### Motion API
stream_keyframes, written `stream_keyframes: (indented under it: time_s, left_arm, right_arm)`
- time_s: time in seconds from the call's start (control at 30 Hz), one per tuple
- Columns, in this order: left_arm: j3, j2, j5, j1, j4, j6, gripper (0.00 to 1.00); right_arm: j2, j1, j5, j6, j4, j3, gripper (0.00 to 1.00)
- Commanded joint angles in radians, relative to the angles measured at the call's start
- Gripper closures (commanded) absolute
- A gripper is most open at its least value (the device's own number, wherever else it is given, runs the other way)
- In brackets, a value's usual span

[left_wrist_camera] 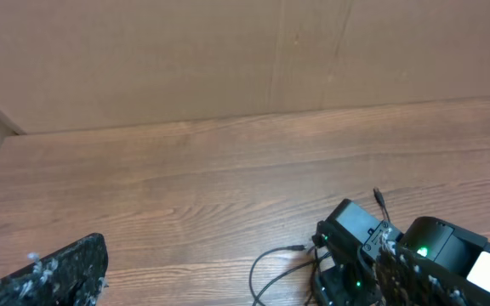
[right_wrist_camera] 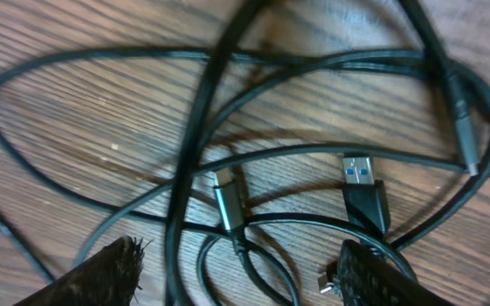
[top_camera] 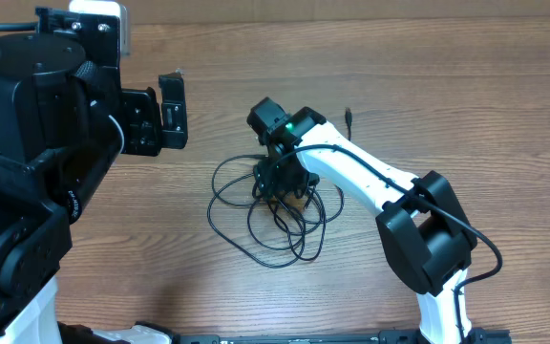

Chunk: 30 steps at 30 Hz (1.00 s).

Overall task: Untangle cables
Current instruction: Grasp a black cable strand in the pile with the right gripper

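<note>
Right gripper [right_wrist_camera: 241, 285] hangs with jaws apart, gripping nothing, straight above the cables [top_camera: 256, 225]. They form one tangle in the middle of the table [top_camera: 447, 86], lying wider side to side. Under it I count at least three plug ends, one a blue-tongued plug [right_wrist_camera: 360, 174]; how many cords, I can't tell. Left gripper [top_camera: 172, 110], spread wide and empty, sits farther off toward the far left corner.

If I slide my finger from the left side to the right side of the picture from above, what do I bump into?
left arm → left gripper, open → tangle of black cables → right arm
</note>
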Motion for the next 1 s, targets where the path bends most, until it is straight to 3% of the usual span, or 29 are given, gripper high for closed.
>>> stream_keyframes:
  time_s: [0.0,0.87,0.9,0.93,0.97]
  left_arm:
    - [0.006,-0.002,0.005,0.002,-0.003,-0.008,0.0]
    - [0.006,-0.002,0.0,0.002,-0.089,-0.006,0.0]
    - [0.006,-0.002,0.0,0.002,-0.092,-0.006,0.0]
    - [0.006,-0.002,-0.002,0.002,-0.097,-0.006,0.0]
    - [0.006,-0.002,-0.003,0.002,-0.098,-0.006,0.0]
  right_arm:
    - [-0.006,-0.002,-0.001,0.008,0.017,-0.024,0.28]
    - [-0.006,-0.002,-0.001,0.007,0.106,-0.088,0.26]
    - [-0.006,-0.002,-0.001,0.007,0.116,-0.098,0.3]
    - [-0.006,-0.002,0.0,-0.002,0.124,-0.109,0.81]
    - [-0.006,-0.002,-0.001,-0.001,0.119,-0.109,0.96]
